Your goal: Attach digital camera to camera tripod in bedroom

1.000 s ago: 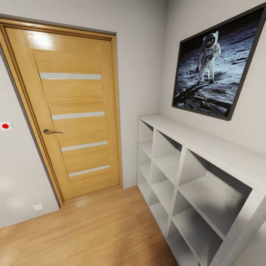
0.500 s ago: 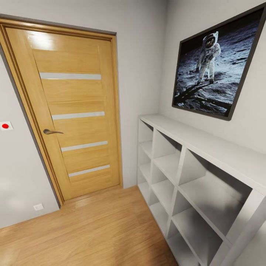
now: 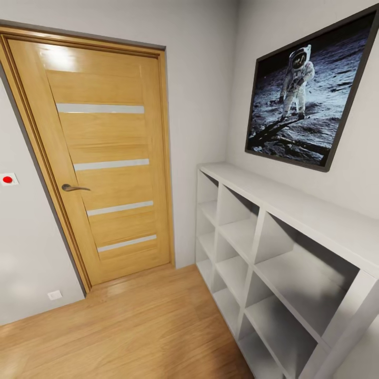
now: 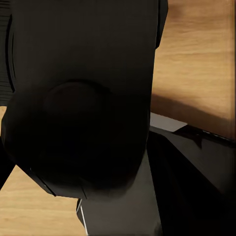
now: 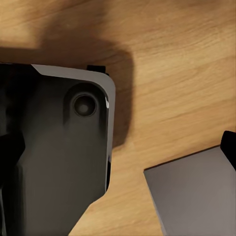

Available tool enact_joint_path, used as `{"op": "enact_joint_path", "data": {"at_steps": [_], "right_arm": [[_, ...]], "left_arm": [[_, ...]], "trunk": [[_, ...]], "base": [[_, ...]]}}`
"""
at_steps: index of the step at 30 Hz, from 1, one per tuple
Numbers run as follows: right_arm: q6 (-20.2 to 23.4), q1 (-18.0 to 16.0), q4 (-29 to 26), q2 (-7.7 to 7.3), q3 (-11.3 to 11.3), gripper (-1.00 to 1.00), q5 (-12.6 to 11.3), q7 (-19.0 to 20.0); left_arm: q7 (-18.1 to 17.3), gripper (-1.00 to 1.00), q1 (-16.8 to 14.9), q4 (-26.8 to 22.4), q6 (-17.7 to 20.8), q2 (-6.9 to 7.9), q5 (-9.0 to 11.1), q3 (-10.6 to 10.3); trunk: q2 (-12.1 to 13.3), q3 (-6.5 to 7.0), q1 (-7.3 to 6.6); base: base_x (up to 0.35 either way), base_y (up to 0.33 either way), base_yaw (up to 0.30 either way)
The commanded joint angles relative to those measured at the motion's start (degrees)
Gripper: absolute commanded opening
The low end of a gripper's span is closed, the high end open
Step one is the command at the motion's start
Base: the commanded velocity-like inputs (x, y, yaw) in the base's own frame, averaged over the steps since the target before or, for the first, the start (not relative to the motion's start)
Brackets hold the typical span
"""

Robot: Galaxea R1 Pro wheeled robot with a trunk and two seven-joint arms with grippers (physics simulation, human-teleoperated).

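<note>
Head view gives me a closed wooden door (image 3: pixel 108 173), a white cubby shelf (image 3: pixel 273 247) and an astronaut picture (image 3: pixel 310 89); no camera or tripod here, so I'd swing the base round slowly to scan. Grippers' spread: can't tell

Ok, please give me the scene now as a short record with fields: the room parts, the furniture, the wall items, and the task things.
door: wooden door, shut, with a metal lever handle
floor: light wood floor
furniture: white cubby shelf along the wall at the right, visible compartments bare
wall items: framed astronaut picture above the shelf; small white plate with a red dot left of the door; white outlet low on the wall
task things: camera and tripod not seen here
wrist views: dark robot parts over wood floor
</note>
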Motion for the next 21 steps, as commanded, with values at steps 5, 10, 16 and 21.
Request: {"op": "enact_joint_path", "data": {"at_steps": [5, 10, 16, 21], "right_arm": [[-0.3, -0.1, 0.2, -0.02, -0.2, 1.0, 0.6, -0.1], [-0.3, -0.1, 0.2, 0.03, -0.2, 1.0, 0.6, -0.1], [-0.3, -0.1, 0.3, 0.13, -0.2, 1.0, 0.5, -0.1], [-0.3, -0.1, 0.3, 0.14, -0.2, 1.0, 0.5, -0.1]], "left_arm": [[0.2, -1.0, 0.1, 0.0, -0.1, -0.52, 0.3, -0.5], [0.3, -1.0, 0.1, 0.0, -0.2, -0.72, 0.3, -0.5], [0.3, -1.0, 0.2, 0.0, -0.2, -0.97, 0.4, -0.5], [0.3, -1.0, 0.2, 0.0, -0.2, -0.95, 0.4, -0.5]], "trunk": [[0.0, -0.02, 0.02], [0.0, -0.02, 0.02], [0.0, -0.02, 0.02], [0.0, -0.02, 0.02]], "base": [[-0.032, 0.011, 0.0], [-0.232, 0.097, 0.0], [-0.28, 0.154, 0.0], [-0.27, 0.214, 0.0]]}}
